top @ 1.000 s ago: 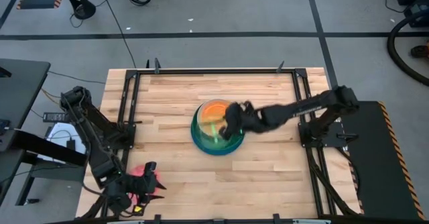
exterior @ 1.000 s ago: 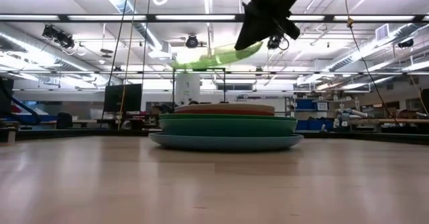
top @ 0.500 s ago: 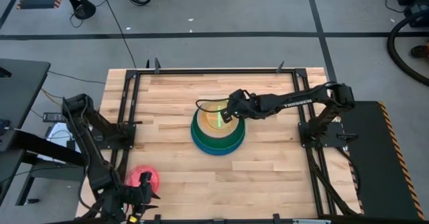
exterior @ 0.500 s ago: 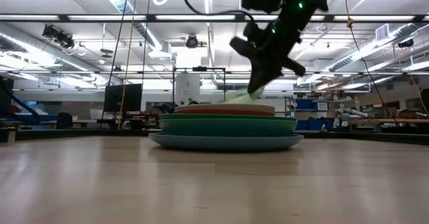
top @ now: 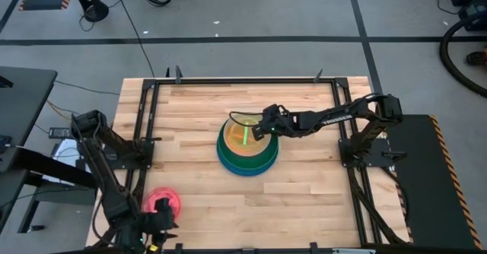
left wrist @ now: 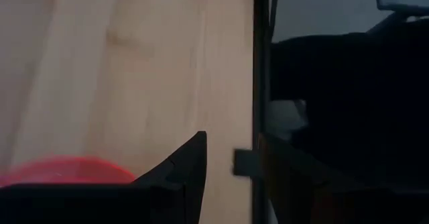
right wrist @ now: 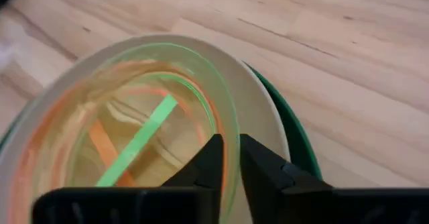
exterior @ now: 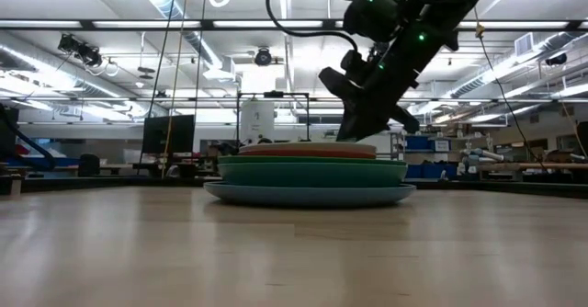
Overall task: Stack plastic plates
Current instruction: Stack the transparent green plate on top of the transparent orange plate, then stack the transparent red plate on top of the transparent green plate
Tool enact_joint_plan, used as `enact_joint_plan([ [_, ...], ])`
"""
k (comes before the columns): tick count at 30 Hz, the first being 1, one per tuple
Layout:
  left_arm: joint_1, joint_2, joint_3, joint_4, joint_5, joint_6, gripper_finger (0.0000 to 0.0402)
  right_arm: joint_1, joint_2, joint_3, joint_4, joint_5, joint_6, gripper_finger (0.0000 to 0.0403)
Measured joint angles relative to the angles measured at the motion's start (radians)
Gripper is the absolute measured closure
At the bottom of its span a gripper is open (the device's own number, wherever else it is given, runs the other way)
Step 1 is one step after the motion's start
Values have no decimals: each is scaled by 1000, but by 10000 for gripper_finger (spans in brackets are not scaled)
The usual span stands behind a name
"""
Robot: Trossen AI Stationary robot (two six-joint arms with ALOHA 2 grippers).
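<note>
The stack of plastic plates (top: 243, 157) stands mid-table: blue at the bottom (exterior: 308, 195), green ones (exterior: 312, 171) above it, then rust-orange (exterior: 308, 149) and cream (right wrist: 258, 110). On top lie the translucent orange plate (right wrist: 100, 140) and, nested in it, the lime plate (top: 242, 130). My right gripper (top: 264, 128) reaches in from the right and is opening around the lime plate. The pink plate (top: 163, 203) lies flat on the table near the near-left corner. My left gripper (top: 156, 225) hovers just beyond it at the near edge. My right gripper straddles the lime plate's rim (right wrist: 231, 140) on its right side, one finger (right wrist: 213, 162) inside the rim and the other (right wrist: 261, 167) outside. The fingers slant down from the table's right. The plate rests in the orange plate on top of the stack.
Black frame rails (top: 144, 125) run along the table's left, right and far sides. Bare wood (top: 304, 201) surrounds the stack. The left wrist view shows the table's edge (left wrist: 258, 83) with dark floor beyond.
My right gripper came down and toward the far side with the lime plate, which hung tilted above the stack and now lies on it. My left gripper drew back from the pink plate toward the near edge, leaving the plate flat on the table.
</note>
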Motion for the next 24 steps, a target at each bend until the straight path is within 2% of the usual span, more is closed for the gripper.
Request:
enact_joint_plan([
  [3, 21, 1, 34, -15, 78, -70, 263, 0, -12, 9, -36, 3, -62, 316],
  [6, 29, 3, 110, -52, 101, -87, 277, 1, -37, 41, -90, 47, -105, 278],
  [10, 15, 44, 165, -164, -11, -132, 296, 43, -93, 58, -105, 167, -200, 234],
  [12, 9, 83, 163, -219, -27, -178, 299, 78, -124, 58, -102, 234, -247, 219],
  [15, 8, 155, 163, -313, -28, -301, 298, 137, -165, 58, -105, 308, -288, 205],
  [18, 13, 216, 163, -364, 18, -402, 287, 204, -195, 58, -102, 354, -293, 201],
  [24, 70, 284, 163, -383, 37, -615, 234, 331, -207, 58, -83, 469, -304, 208],
])
